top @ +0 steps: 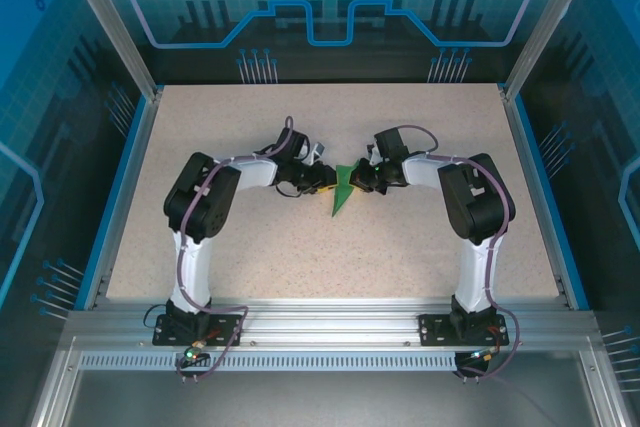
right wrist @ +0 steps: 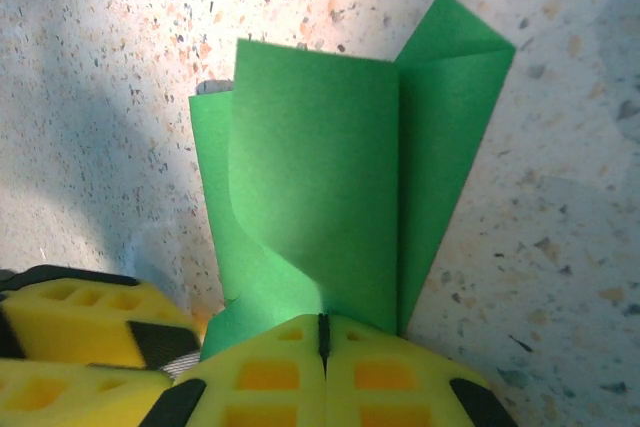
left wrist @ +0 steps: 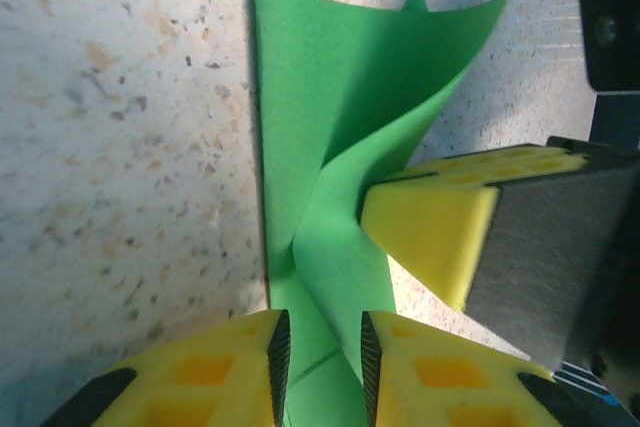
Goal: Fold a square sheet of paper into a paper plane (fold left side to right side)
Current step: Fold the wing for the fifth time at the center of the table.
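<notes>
The left gripper [left wrist: 318, 352] has its two yellow fingers [left wrist: 215, 372] standing a little apart, black ribbed faces turned inward. The green paper sheet [left wrist: 330, 97] runs through the gap between them; whether the faces touch it cannot be told. Ahead of the fingertips, one straight edge of the sheet runs directly forward in line with the left-side finger. The rest lifts and curls off to the right, ending in a raised corner. The right gripper [left wrist: 400, 222] reaches in from the right, just ahead of the right-side finger, its yellow tip against the curled paper. The speckled tabletop [left wrist: 120, 147] lies beneath.
</notes>
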Robot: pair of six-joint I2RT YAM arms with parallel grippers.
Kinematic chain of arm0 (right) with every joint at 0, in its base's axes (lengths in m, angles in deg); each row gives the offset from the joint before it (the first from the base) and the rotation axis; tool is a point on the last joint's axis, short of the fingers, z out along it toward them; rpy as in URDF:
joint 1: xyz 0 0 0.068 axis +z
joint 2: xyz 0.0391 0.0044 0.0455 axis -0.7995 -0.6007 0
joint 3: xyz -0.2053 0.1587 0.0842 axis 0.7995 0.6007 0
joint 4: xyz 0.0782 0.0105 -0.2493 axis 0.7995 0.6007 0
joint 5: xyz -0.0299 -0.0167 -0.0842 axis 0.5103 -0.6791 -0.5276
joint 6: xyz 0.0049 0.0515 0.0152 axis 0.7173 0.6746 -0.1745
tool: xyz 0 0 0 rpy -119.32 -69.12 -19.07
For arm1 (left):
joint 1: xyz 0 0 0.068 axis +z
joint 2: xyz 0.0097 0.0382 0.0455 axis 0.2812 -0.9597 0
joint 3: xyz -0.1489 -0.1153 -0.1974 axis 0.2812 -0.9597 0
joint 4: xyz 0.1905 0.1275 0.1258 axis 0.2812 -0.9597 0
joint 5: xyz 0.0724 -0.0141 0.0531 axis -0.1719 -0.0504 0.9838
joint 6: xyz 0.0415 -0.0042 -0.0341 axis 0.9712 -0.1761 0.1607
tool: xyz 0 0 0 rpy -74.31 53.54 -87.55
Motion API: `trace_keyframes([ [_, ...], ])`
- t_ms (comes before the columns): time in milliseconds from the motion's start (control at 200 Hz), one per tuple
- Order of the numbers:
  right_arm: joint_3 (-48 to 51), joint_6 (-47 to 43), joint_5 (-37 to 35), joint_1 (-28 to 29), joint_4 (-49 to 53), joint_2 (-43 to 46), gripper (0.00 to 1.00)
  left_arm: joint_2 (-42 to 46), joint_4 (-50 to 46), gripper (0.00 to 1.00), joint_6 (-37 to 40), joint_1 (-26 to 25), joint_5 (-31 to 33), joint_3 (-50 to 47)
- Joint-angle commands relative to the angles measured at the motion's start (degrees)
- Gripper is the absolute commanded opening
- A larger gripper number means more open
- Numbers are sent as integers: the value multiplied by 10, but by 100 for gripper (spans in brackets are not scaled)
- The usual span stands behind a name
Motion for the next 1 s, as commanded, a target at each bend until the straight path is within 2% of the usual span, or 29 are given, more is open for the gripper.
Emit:
trace_keyframes([
  [0,10,-8,-33,1,53,-24,1,66,-55,32,28,3,20,-6],
  [175,11,-8,-25,3,47,-26,1,107,-111,32,27,-5,-10,-6],
  [420,10,-10,-23,6,46,-29,1,82,-127,30,-19,-42,-72,11],
  [655,8,-13,-23,7,50,-29,1,38,-138,24,-18,-65,-67,47],
  [825,8,-14,-24,8,51,-27,1,23,-148,19,-15,-64,-36,48],
  [995,7,-15,-24,9,52,-27,1,23,-129,15,-27,-65,-42,31],
])
